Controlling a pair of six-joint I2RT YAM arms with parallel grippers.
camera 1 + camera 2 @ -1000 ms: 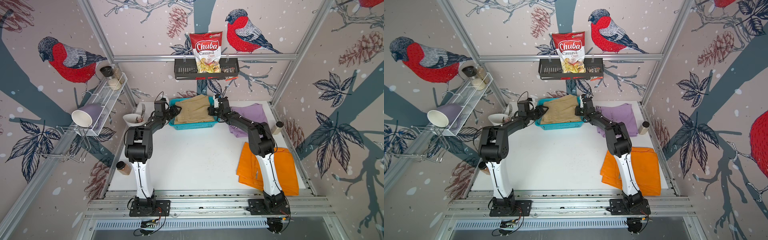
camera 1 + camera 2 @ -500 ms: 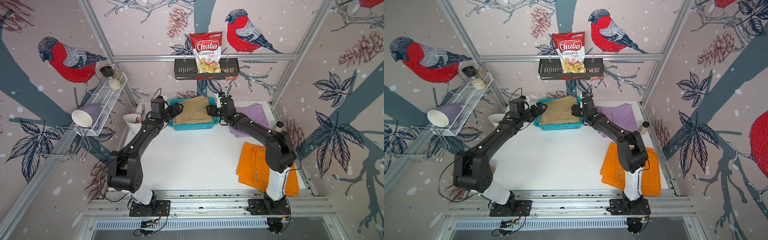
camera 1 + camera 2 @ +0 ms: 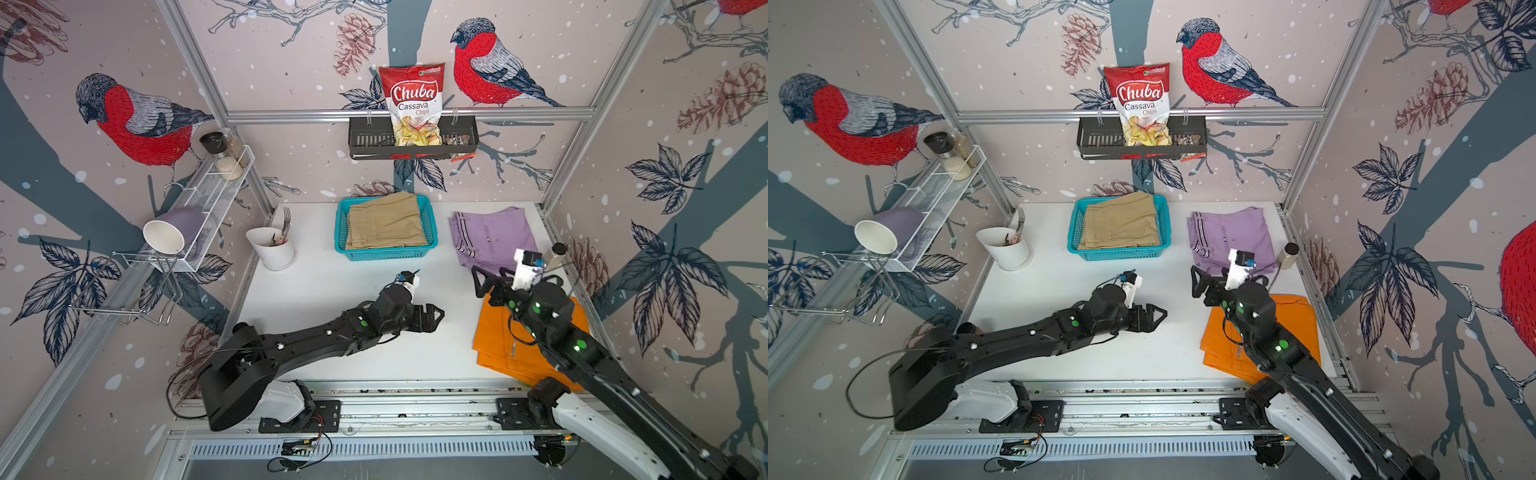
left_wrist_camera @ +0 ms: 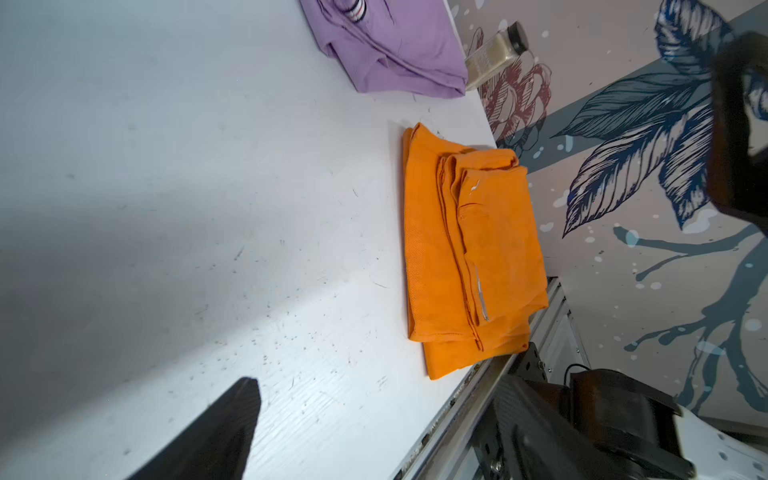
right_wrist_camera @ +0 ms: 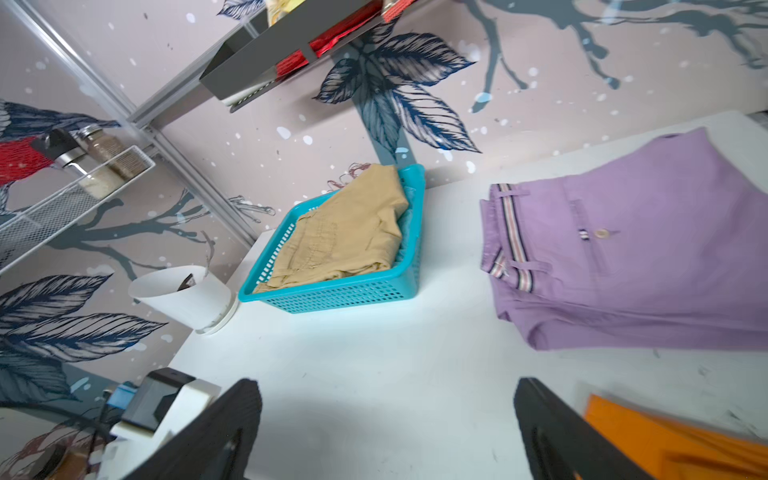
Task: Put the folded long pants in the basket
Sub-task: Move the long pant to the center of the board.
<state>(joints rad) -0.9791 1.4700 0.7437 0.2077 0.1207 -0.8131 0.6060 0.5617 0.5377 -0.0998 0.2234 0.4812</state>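
Right wrist view: right end effector (image 5: 386, 381), jaws apart and empty, hangs by the orange pants (image 5: 665, 440), lilac pants (image 5: 648, 249) just ahead.

**Non-task items.** Chips bag (image 3: 413, 104) in black rack (image 3: 370, 143), wall at 12 o'clock. White pot (image 3: 272, 251) holding fork (image 3: 286, 220), 10 o'clock. Small bottle (image 3: 556, 254), 2 o'clock. Wire shelf (image 3: 216, 195) with mug (image 3: 174, 232) and jars (image 3: 226, 156), 9 o'clock.

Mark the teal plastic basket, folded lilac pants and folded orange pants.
Teal plastic basket (image 3: 386, 252), in a top view, front wall.
Folded lilac pants (image 3: 496, 235), in a top view, middle.
Folded orange pants (image 4: 490, 241), left wrist view, top fold.
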